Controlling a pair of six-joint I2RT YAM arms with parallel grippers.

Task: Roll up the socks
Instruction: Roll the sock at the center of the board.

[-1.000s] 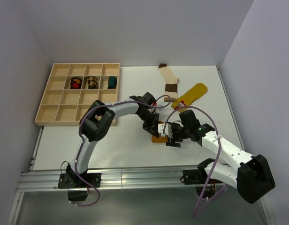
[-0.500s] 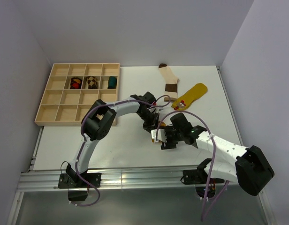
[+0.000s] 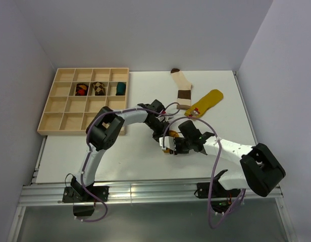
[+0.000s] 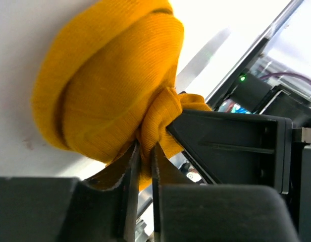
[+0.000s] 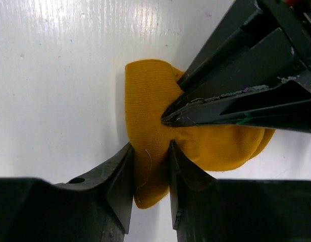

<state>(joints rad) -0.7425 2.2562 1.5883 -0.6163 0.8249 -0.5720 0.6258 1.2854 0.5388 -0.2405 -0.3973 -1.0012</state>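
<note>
Jointly, left pincer (image 4: pixel 144 154) and right pincer (image 5: pixel 151 154) clamp mustard sock (image 4: pixel 107 85), 1 of 3.

Twin arms in white and black.
The left arm (image 3: pixel 129 116) and right arm (image 3: pixel 230 151) share white links, bulky black joint housings (image 3: pixel 106 131) and thin purple cables (image 3: pixel 210 201) trailing down to black bases (image 3: pixel 74 194); the fingers (image 5: pixel 120 176) are matte black wedges tapering to narrow tips, and a small green light (image 4: pixel 242 77) glows.
</note>
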